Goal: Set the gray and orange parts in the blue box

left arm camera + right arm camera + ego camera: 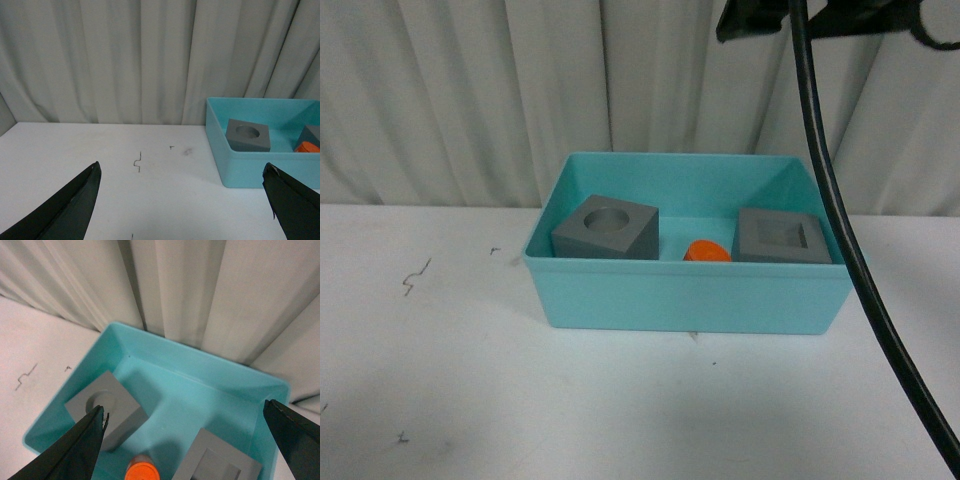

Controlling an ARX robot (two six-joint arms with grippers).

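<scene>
The blue box (690, 295) stands on the white table against the curtain. Inside it are the gray cube with a round recess (606, 227) at its left, the gray cube with a square recess (782, 237) at its right, and the orange cylinder (706, 252) between them. My right gripper (184, 412) is open and empty, high above the box, looking down on the round-recess cube (105, 407), the square-recess cube (217, 460) and the orange cylinder (141, 470). My left gripper (182, 172) is open and empty over bare table left of the box (250, 170).
A black cable (840, 220) hangs down in front of the box's right side in the front view. Small dark marks (415, 278) lie on the white table left of the box. A pleated white curtain closes the back.
</scene>
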